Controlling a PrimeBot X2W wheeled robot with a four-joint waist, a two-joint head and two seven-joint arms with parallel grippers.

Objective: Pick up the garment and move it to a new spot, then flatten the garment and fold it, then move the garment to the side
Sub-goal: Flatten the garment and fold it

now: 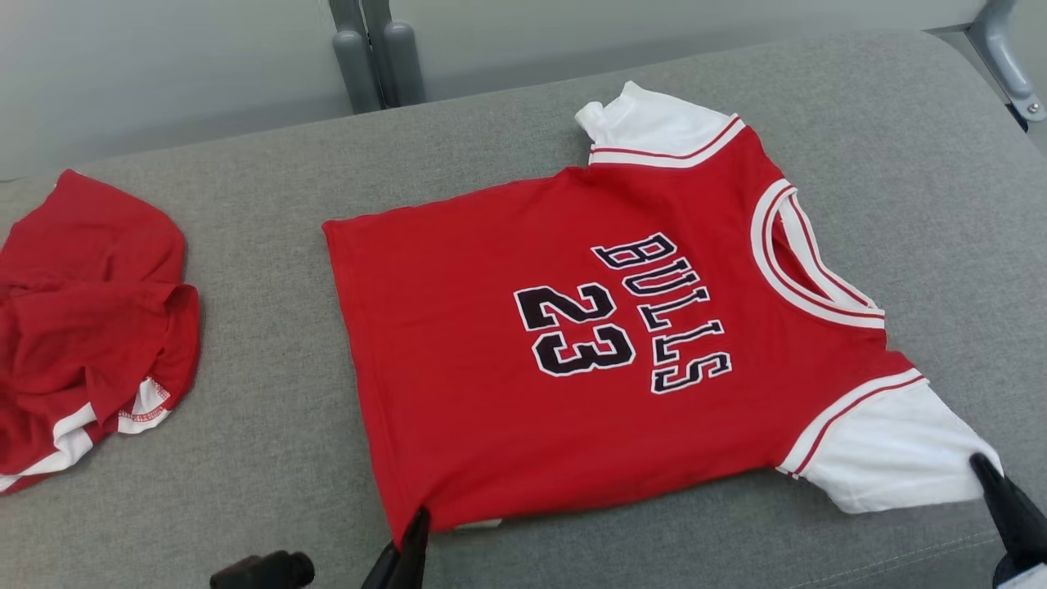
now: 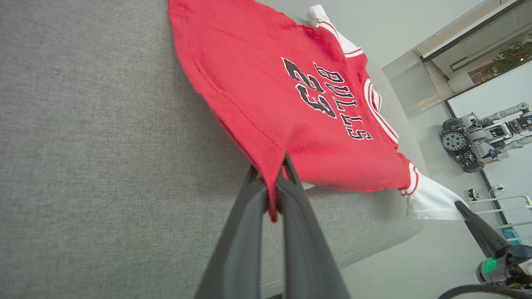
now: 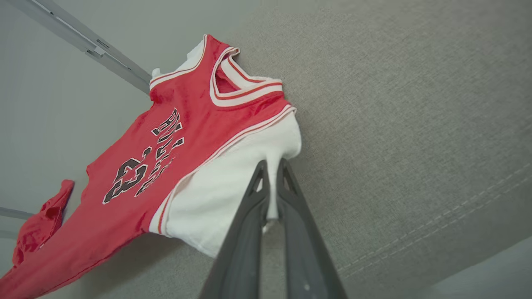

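Note:
The garment (image 1: 491, 352) is a red jersey with white sleeves and "BULLS 23" lettering, spread face up on the grey padded surface (image 1: 270, 458), neck toward the right. My left gripper (image 1: 417, 517) is shut on its near red hem corner (image 2: 272, 203). At the lower right, my right gripper (image 1: 977, 465) is shut on the edge of the near white sleeve (image 3: 232, 187). The left wrist view shows the jersey (image 2: 266, 83) lifted slightly at the pinched corner, with the right gripper (image 2: 459, 204) at the sleeve tip. The right wrist view shows sleeve cloth clamped between my right gripper (image 3: 272, 166) fingers.
A second red garment (image 1: 90, 319) with white trim lies crumpled at the left end of the surface. A grey metal post (image 1: 376, 57) stands behind the far edge. Another robot (image 2: 478, 141) stands on the floor past the right end.

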